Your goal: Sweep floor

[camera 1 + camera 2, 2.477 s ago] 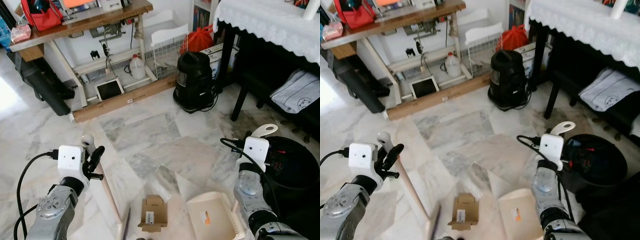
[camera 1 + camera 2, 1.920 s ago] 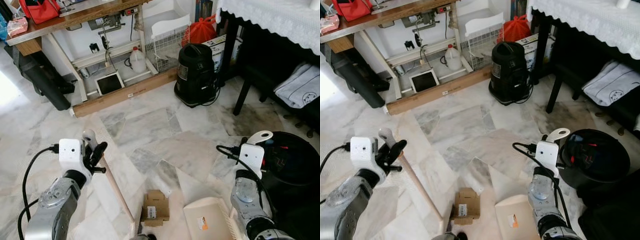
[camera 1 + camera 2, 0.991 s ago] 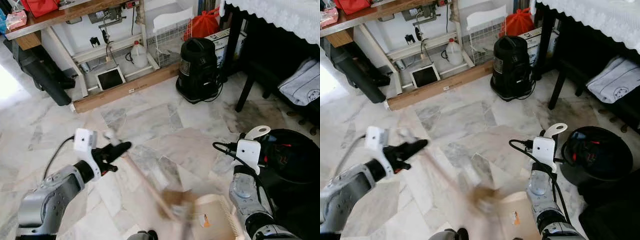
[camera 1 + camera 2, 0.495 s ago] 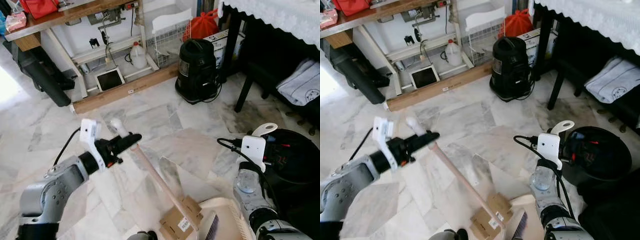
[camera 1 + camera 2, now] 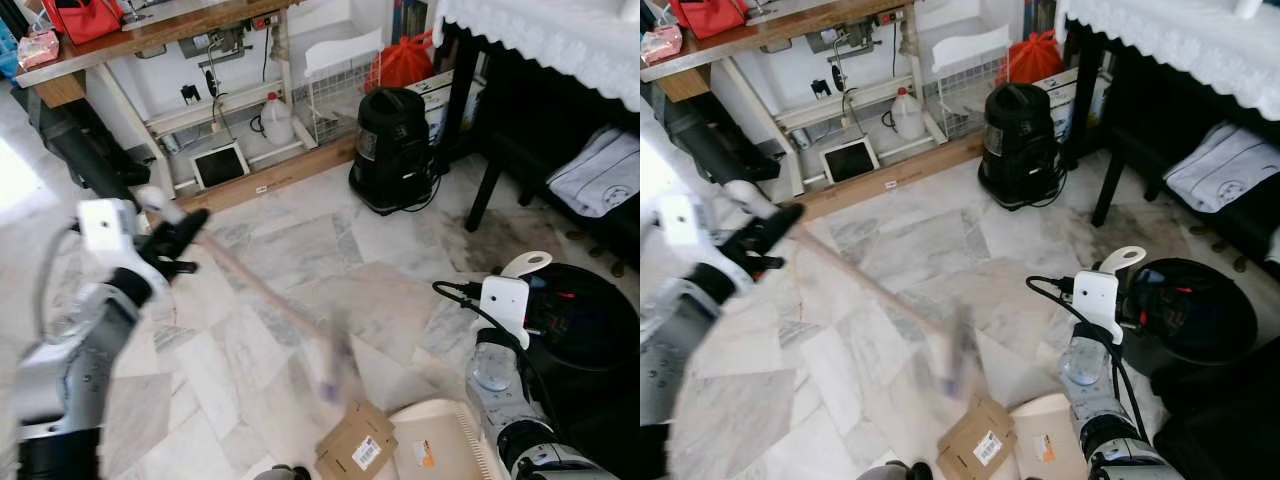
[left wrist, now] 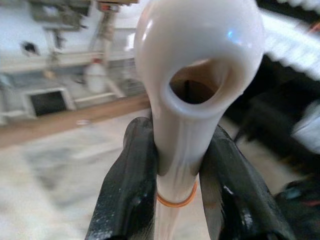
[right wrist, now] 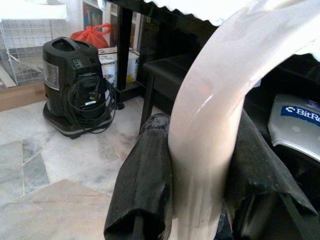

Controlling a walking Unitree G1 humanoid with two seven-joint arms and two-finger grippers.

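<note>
- Head views: my left end effector [image 5: 178, 236] is raised at my left side, clamped on the pale top end of the broom [image 5: 262, 296]. The broom's long axis slopes down from that grip toward the floor in front of me, its wooden stick crossing the marble floor [image 5: 290, 240] on a diagonal. The brush end is motion-blurred, low over the tiles just above a flattened cardboard box [image 5: 355, 453].
- The cardboard box lies on the floor close to my feet, touching or just beside the front lip of the cream dustpan [image 5: 440, 461], which sits to its right.
- My right end effector [image 5: 1108, 268] is low at my right, gripping the white handle of the dustpan; that handle stands up past the wrist.
- Around me: a black vacuum cleaner [image 5: 390, 150] stands ahead beside a dark table leg, a black bin [image 5: 590, 320] is just beyond my right arm, and a wooden counter [image 5: 150, 40] with a red bag [image 5: 90, 15] on it runs along the far wall, with a white jug [image 5: 278, 118] and a wire rack [image 5: 340, 85] beneath.
- Left wrist view: both black fingers [image 6: 127, 185] press on the broom's cream neck, just below its hanging-hole loop; an orange band rings the neck between them.
- Right wrist view: the fingers [image 7: 145, 185] close on the curved white dustpan handle, with the vacuum cleaner and its coiled cord on the floor beyond.
</note>
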